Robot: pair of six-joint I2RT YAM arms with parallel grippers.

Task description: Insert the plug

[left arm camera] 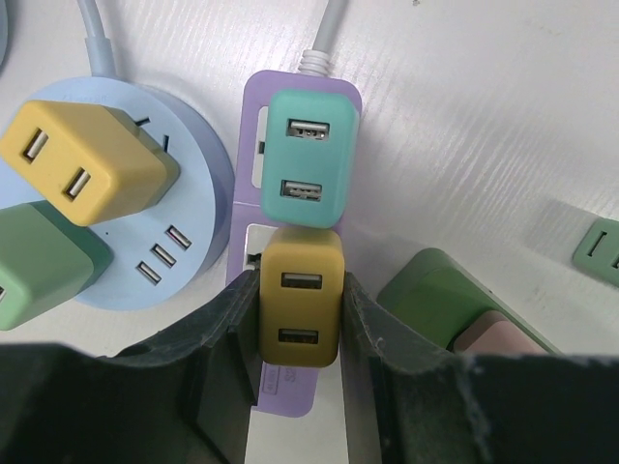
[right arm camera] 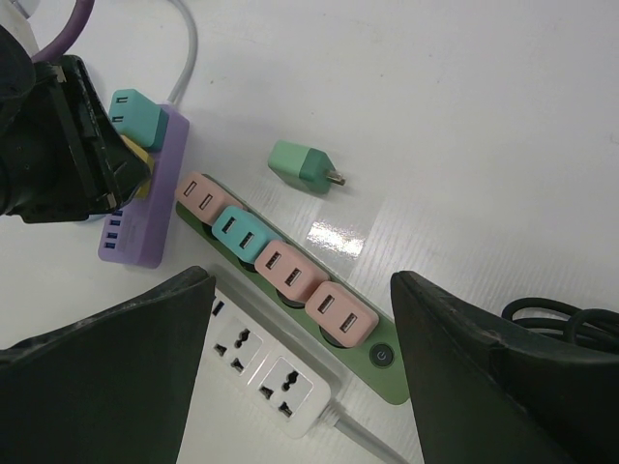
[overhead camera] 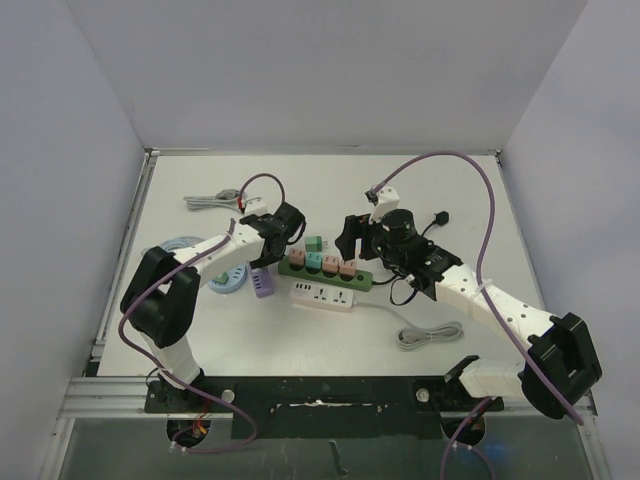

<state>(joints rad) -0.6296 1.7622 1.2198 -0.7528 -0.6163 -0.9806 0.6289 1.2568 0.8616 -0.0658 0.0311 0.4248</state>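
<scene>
**Left gripper clamped, right gripper spread wide, both arms reaching to mid-table.**

I have the left arm [overhead camera: 160, 300] folded sharply at the elbow close to its base, with the forearm running up and to the right and the wrist pitched downward. The left gripper [overhead camera: 291, 226] is closed, its two dark fingers [left arm camera: 232, 329] pressing opposite sides of a yellow USB charger [left arm camera: 301, 300]. The right arm [overhead camera: 500, 310] bends at the elbow at the near right, and its forearm reaches up and to the left with the wrist looking down. The right gripper [overhead camera: 349, 238] hovers with its fingers [right arm camera: 106, 387] far apart. The two grippers face each other, near but not touching.
</scene>
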